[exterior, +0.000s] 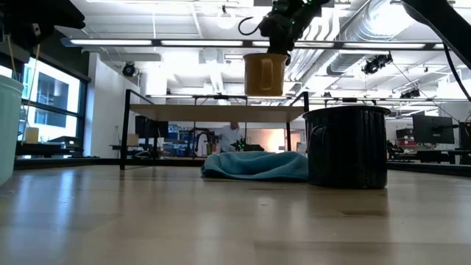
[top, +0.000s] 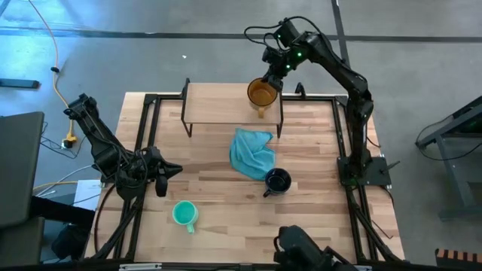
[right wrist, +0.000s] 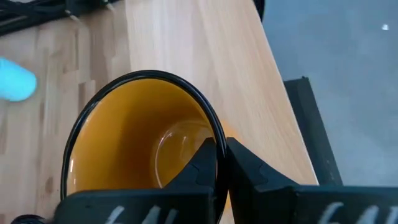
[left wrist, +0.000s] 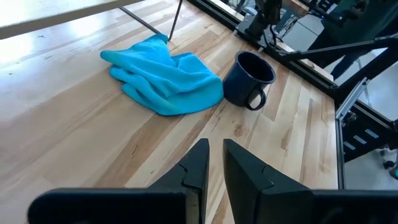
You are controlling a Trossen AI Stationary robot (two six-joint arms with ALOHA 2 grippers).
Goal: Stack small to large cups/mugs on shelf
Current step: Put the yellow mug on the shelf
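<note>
High view: right gripper (top: 273,75) was out over the right end of the shelf (top: 218,104), clamped on the rim of the amber mug (top: 261,94). The mug sat over the shelf's right end, handle pointing toward the near side. Left gripper (top: 170,170) sat over the table (top: 316,218) on the left side, holding nothing, fingers nearly together. Teal mug (top: 184,214) stood upright on the table near the front, just right of the left gripper. Navy mug (top: 277,181) stood right of centre, touching the near corner of the blue cloth (top: 251,153), which lay crumpled between it and the shelf.

Low view: amber mug (exterior: 265,74) hung upright from the right gripper (exterior: 283,40), its base just clear of the shelf top (exterior: 213,112) (small gap visible). Navy mug (exterior: 346,146) was on the table at right, the cloth (exterior: 254,165) beside it, a sliver of the teal mug (exterior: 9,125) at the left edge.

Left wrist view: left gripper (left wrist: 215,155) had its fingers a narrow slit apart, nothing between them. Ahead lay the cloth (left wrist: 165,78) and the navy mug (left wrist: 250,78), touching or nearly so, handle toward the camera.

Right wrist view: right gripper (right wrist: 220,149) was pinched on the amber mug's (right wrist: 124,149) wall, one finger inside and one outside, shelf board (right wrist: 205,56) below.
</note>
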